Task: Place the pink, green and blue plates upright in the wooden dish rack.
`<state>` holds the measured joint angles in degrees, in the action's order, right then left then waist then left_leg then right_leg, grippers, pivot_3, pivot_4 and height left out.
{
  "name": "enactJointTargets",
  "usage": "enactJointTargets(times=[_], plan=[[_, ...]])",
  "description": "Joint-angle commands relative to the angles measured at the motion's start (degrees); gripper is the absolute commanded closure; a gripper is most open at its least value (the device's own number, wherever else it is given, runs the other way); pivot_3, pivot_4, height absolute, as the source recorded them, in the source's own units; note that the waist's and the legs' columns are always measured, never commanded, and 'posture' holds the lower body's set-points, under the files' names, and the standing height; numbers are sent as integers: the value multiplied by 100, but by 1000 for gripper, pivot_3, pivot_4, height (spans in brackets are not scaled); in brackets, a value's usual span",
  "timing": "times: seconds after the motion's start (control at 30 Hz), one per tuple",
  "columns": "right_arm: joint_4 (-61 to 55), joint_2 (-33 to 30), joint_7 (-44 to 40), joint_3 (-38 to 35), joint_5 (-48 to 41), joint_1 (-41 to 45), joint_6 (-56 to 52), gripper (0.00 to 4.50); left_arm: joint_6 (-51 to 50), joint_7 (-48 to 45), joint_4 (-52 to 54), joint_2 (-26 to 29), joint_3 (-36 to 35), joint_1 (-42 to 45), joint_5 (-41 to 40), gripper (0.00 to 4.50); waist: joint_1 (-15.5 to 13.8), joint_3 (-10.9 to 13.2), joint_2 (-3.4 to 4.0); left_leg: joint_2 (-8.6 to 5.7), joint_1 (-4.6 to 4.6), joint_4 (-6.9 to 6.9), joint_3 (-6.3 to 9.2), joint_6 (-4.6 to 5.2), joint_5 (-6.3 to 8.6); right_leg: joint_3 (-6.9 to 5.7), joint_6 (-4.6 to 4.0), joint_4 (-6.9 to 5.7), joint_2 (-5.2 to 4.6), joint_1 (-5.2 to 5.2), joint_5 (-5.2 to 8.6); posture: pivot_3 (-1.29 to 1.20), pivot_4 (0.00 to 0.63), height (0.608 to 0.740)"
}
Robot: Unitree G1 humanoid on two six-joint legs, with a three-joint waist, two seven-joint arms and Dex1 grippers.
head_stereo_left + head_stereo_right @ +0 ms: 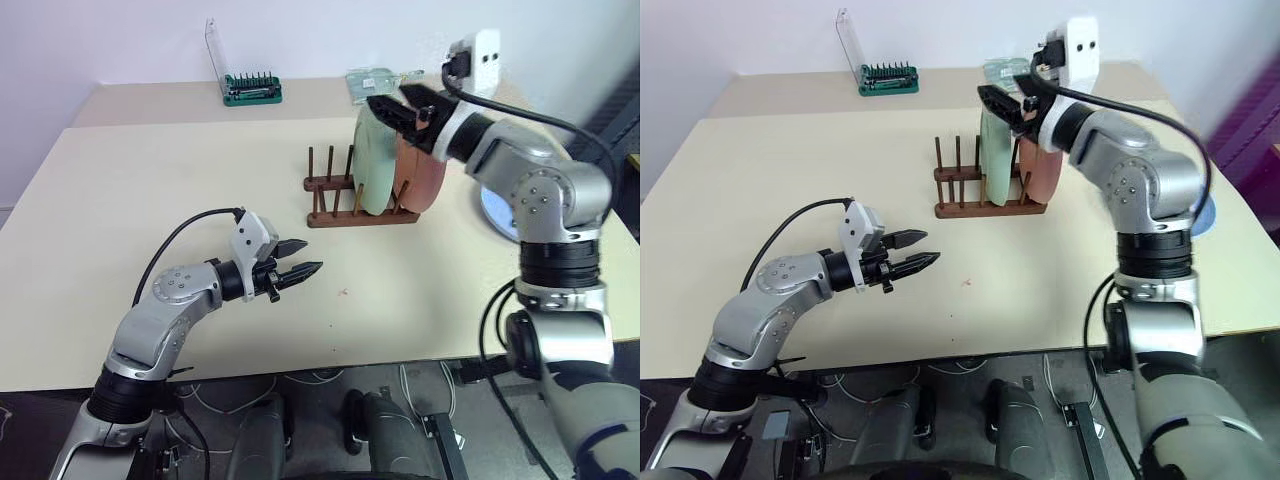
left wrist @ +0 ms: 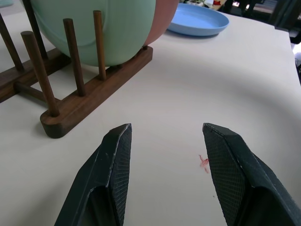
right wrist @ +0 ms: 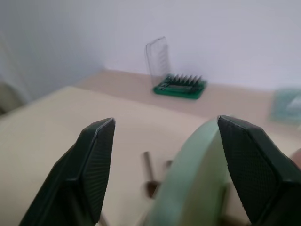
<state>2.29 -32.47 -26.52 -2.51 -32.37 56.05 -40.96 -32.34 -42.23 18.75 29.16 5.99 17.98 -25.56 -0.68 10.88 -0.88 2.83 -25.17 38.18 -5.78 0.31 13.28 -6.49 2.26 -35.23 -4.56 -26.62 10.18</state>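
Your right gripper [image 3: 164,165] hangs released over the green plate [image 1: 374,160] and pink plate [image 1: 420,178] racked upright; your left gripper [image 1: 300,272] hovers unclenched, holding nothing, over the middle of the table.

We see the wooden dish rack [image 1: 345,205], dark reddish-brown with thin upright pegs, standing on the table right of the head view's centre. The green plate [image 1: 374,160] and the pink plate [image 1: 420,175] stand upright in its right end, side by side. The blue plate [image 2: 197,20] lies flat on the table, apart from the rack, at the right of that frame.
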Motion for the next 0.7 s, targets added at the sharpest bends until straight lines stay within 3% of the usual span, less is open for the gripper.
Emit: enactJointTargets(times=[0.03, 0.17, 0.3, 0.37, 0.5, 0.7], plan=[[-340, -570, -635, -445, 149, -15, 604, 999, 37, -16, 175, -15, -18, 13, -13, 2044, -1, 0, 0, 0, 0, 0, 0, 1, 1, 0, 0, 1, 0, -1, 0, 0, 150, 730], [192, -1973, -1511, -624, 807, -887, 1096, 999, -1, -94, 193, 6, 19, -1, -48, 2044, -84, -2, -3, -4, -4, 1, 5, 1, 1, -5, -1, 9, -1, 6, 4, 0, 150, 730], [359, -2582, -2311, -309, 1207, -2057, 1535, 999, 31, -196, 129, -31, 114, 59, -33, 2044, -82, -1, -2, -8, 0, 4, -6, 11, 7, 0, -14, 17, -11, 9, 16, 0, 150, 730], [539, -2579, -2363, -171, 1488, -2277, 1759, 999, 55, -238, 77, -50, 140, 94, -15, 2044, -3, 1, 5, -8, 6, 4, -5, 11, 7, 4, -14, 13, -4, 10, 15, 0, 150, 730], [1951, -2301, -1559, 284, 2473, -2297, 2010, 999, 124, -288, -51, -51, 231, 266, 96, 2044, 23, 4, 14, -10, 12, 6, -8, 10, 6, 10, -14, 1, 3, 5, 13, 0, 150, 730], [3117, -1918, -1377, 380, 2868, -2040, 2328, 999, 78, -315, 27, -11, 173, 158, 76, 2044, 12, 3, 16, -11, 11, 4, -12, 10, 6, 13, -11, 4, 3, 4, 11, 0, 150, 730]])
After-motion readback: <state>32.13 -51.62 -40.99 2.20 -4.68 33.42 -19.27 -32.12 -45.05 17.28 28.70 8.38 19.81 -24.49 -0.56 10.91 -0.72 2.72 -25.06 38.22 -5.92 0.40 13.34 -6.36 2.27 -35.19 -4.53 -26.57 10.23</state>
